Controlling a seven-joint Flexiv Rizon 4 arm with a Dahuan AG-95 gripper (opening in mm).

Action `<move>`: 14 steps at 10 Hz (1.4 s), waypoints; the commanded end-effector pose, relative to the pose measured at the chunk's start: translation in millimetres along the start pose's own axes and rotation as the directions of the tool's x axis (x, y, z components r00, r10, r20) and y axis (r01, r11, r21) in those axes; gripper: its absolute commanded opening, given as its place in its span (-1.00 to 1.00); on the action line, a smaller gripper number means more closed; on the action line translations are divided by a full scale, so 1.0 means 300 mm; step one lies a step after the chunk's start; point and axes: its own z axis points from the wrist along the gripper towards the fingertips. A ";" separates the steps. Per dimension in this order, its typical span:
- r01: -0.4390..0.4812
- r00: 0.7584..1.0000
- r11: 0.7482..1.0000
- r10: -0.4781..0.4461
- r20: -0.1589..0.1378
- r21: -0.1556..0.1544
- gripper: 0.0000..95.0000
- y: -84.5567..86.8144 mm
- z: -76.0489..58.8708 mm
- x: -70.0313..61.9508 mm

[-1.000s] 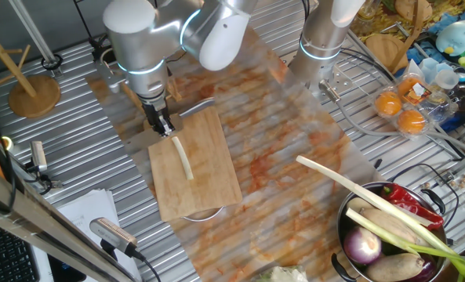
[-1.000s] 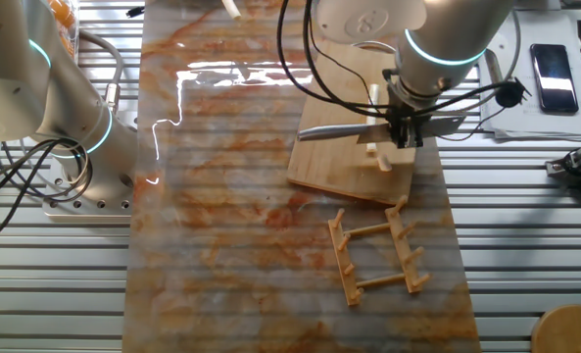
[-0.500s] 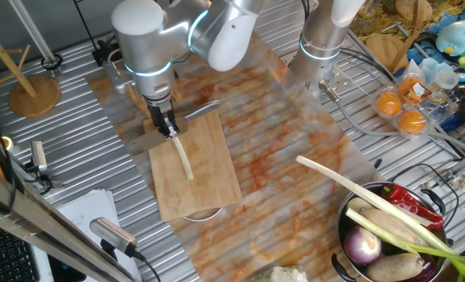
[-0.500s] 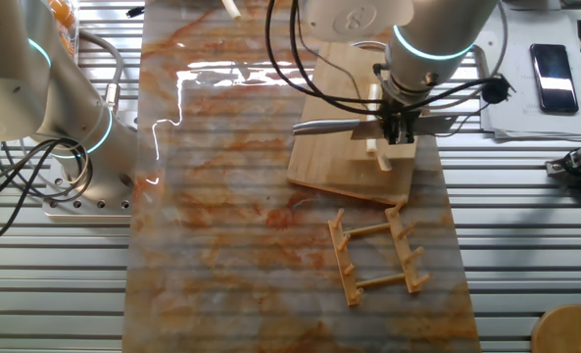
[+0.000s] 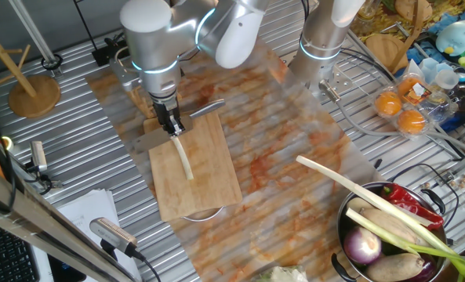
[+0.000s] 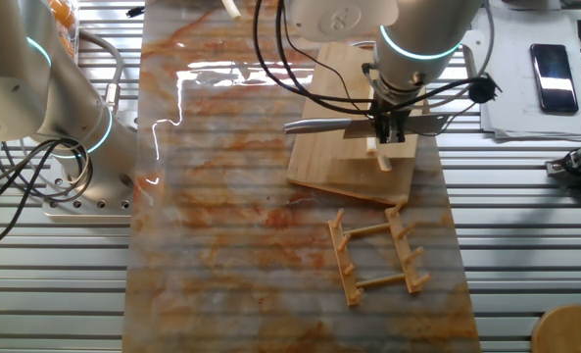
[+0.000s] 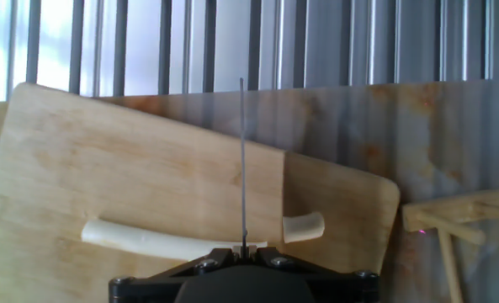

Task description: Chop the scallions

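Note:
The scallion is a thin cream stalk (image 5: 184,157) lying on the wooden cutting board (image 5: 205,184). In the hand view the long piece (image 7: 161,241) lies left of the blade and a short cut chunk (image 7: 304,226) lies right of it. My gripper (image 5: 172,125) is shut on a knife (image 5: 149,140), whose handle (image 5: 206,109) points to the right. Seen edge-on, the blade (image 7: 242,168) stands over the long piece, near its cut end. In the other fixed view the gripper (image 6: 387,126) hides most of the stalk; the chunk (image 6: 381,160) shows below it.
A wooden rack (image 6: 378,257) lies just beyond the board's end. A metal pot (image 5: 350,213) at the front right holds a purple onion (image 5: 363,247), a red chilli and a long leafy stalk (image 5: 350,186). A second arm's base (image 5: 320,43) stands behind.
The gripper and knife have shifted a short way sideways along the board's end, toward the second arm. The scallion pieces have not moved.

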 end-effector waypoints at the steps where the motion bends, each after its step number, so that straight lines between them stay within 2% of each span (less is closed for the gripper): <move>1: -0.009 1.000 1.000 0.009 -0.001 -0.006 -1.00 0.010 0.010 -0.006; 10: 0.002 1.000 1.000 -0.002 -0.003 0.006 -1.00 0.037 0.004 0.002; 13: 0.015 1.000 1.000 -0.015 0.018 0.016 -1.00 0.037 0.004 0.002; 14: 0.022 0.999 0.999 -0.022 0.024 0.031 -1.00 0.037 0.004 0.002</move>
